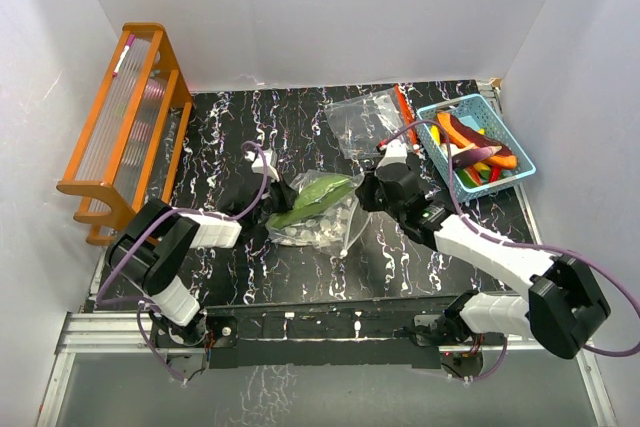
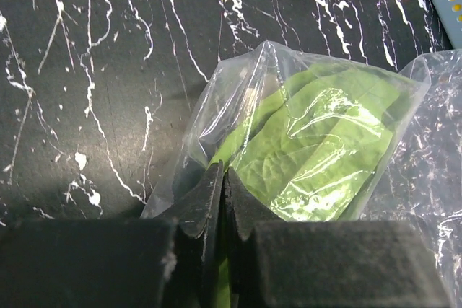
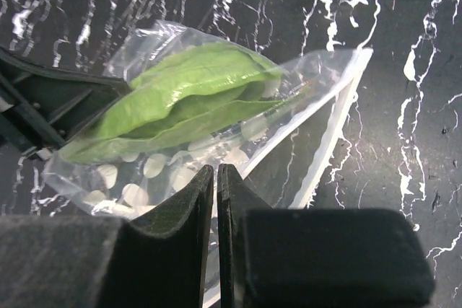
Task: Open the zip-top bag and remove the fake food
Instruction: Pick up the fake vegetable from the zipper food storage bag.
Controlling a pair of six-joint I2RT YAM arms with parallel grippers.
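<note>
The clear zip-top bag [image 1: 330, 222] lies mid-table with the fake food, a long green leafy piece [image 1: 312, 199], inside it. My left gripper [image 1: 278, 197] is shut on the bag's left end; in the left wrist view its jaws [image 2: 223, 174] pinch the film with the green piece [image 2: 317, 149] just beyond. My right gripper [image 1: 365, 197] is shut on the bag's right side. In the right wrist view the gripper [image 3: 216, 171] holds clear film below the leafy piece [image 3: 188, 95], and the two white zip strips [image 3: 328, 142] stand apart.
A light-blue basket [image 1: 448, 104] at the back right holds several coloured toy foods [image 1: 475, 142]. A second, empty clear bag [image 1: 365, 122] lies behind the held one. An orange wooden rack [image 1: 125, 127] stands along the left wall.
</note>
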